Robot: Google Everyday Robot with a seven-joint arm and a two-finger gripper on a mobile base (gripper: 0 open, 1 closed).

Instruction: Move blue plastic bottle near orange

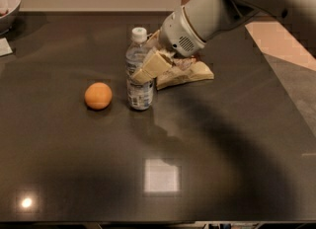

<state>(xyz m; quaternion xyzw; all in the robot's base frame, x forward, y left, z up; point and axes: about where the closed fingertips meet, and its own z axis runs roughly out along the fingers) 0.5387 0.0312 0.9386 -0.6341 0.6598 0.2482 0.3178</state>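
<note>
Two jaws of the gripper are clamped on the blue plastic bottle at mid-body, with one cream jaw crossing its front. The bottle stands upright on the table, with the orange just to its left — near, not touching. A snack bag lies just behind and right of the bottle, under the arm — wide bare table spreads in front of the bottle.

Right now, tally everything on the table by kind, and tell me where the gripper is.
orange: 1
bottle: 1
bag: 1
bowl: 1
paper scrap: 1
Total: 5
gripper: jaws closed on the bottle, beside the orange.
</note>
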